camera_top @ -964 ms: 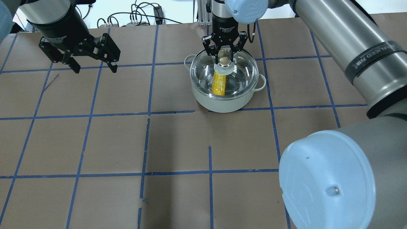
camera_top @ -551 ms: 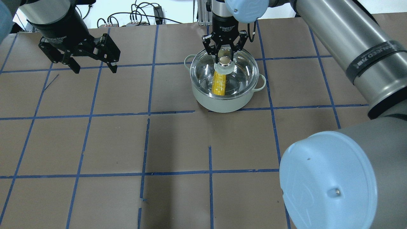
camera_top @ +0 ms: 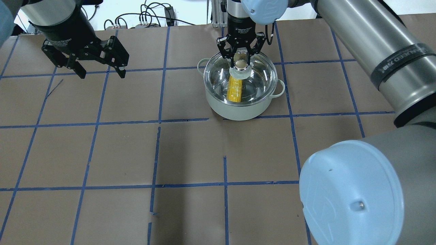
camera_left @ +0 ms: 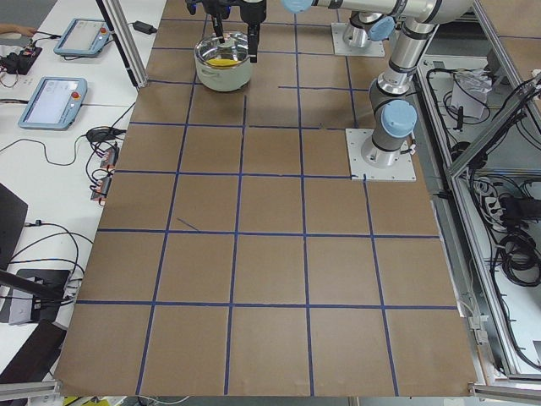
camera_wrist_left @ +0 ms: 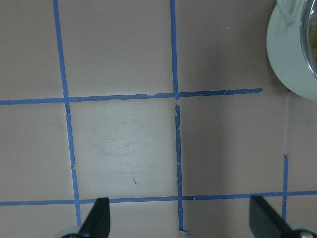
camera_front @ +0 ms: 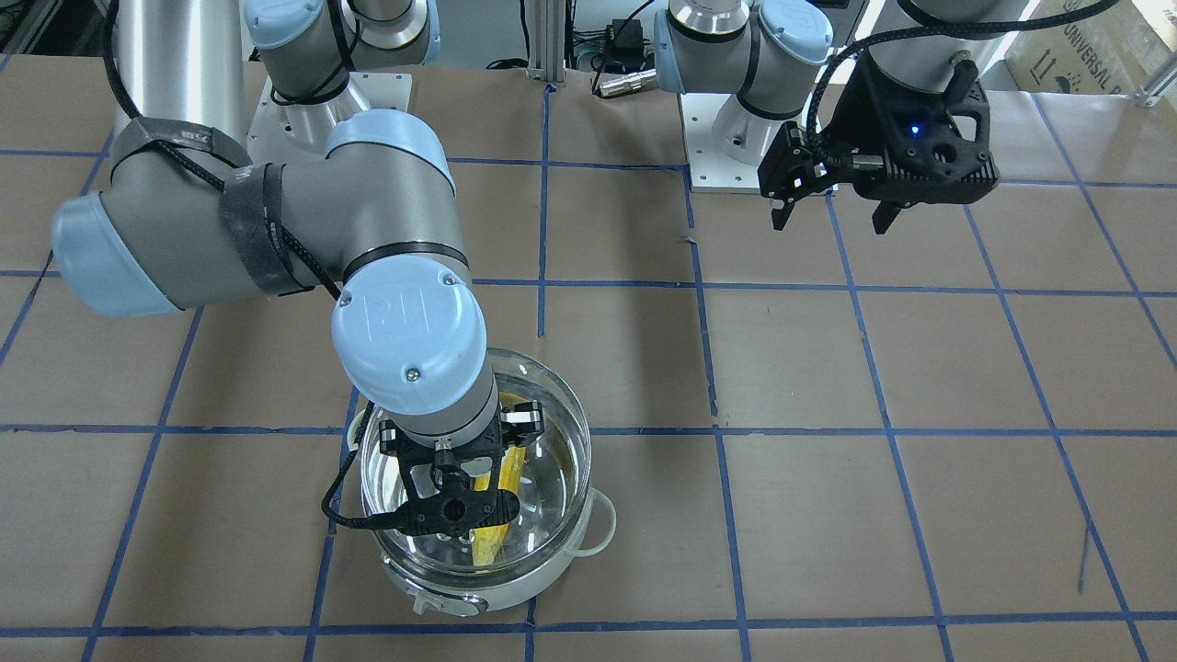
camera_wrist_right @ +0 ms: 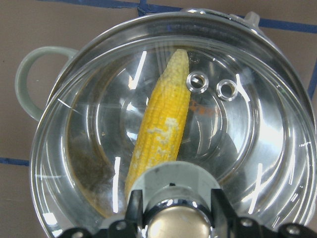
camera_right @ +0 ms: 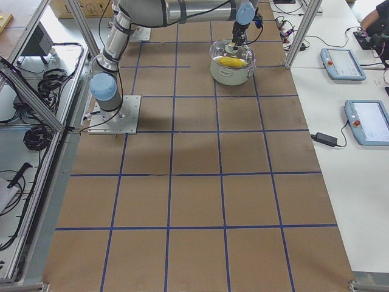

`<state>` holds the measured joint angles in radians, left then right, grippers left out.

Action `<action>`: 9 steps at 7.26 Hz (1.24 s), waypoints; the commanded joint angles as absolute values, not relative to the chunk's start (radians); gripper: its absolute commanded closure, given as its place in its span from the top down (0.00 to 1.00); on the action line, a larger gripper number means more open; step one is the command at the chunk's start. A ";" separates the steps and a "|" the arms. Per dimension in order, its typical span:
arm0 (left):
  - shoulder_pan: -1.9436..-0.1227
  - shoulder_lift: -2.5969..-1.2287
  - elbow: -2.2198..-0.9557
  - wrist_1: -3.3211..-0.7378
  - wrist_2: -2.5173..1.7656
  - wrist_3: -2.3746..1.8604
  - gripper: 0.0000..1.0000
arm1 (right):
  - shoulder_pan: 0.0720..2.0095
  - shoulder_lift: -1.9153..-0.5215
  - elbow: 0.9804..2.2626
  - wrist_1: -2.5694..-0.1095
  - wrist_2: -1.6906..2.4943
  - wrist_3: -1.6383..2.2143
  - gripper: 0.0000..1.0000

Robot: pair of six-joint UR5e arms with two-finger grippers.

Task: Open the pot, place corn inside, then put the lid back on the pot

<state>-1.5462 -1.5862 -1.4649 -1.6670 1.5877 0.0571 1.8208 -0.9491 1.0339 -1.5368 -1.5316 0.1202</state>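
As domed glass lid caps pot | corn w/in — tapered, pebbly

The pot stands on the surface, toward the edge across from the robot and a little to the robot's right of the middle. The lid sits on the pot. The corn lies inside, under the lid and across the pot's middle. Its pointed end lies beside the lid's 2 vent holes, and its other end lies beneath the knob. The right gripper is directly over the lid, its fingers on either side of the knob and touching it. The left gripper hangs above the surface on the robot's left of the pot, well apart from it, with its fingers spread.
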 commanded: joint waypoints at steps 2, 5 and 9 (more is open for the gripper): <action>-1.546 -1.586 -1.465 -1.667 1.588 0.058 1.00 | 1.821 -0.948 1.034 -1.539 -1.531 0.120 0.20; -1.546 -1.586 -1.465 -1.667 1.588 0.058 1.00 | 1.821 -0.948 1.032 -1.540 -1.531 0.120 0.20; -1.546 -1.586 -1.465 -1.667 1.588 0.058 1.00 | 1.821 -0.945 1.032 -1.540 -1.531 0.120 0.23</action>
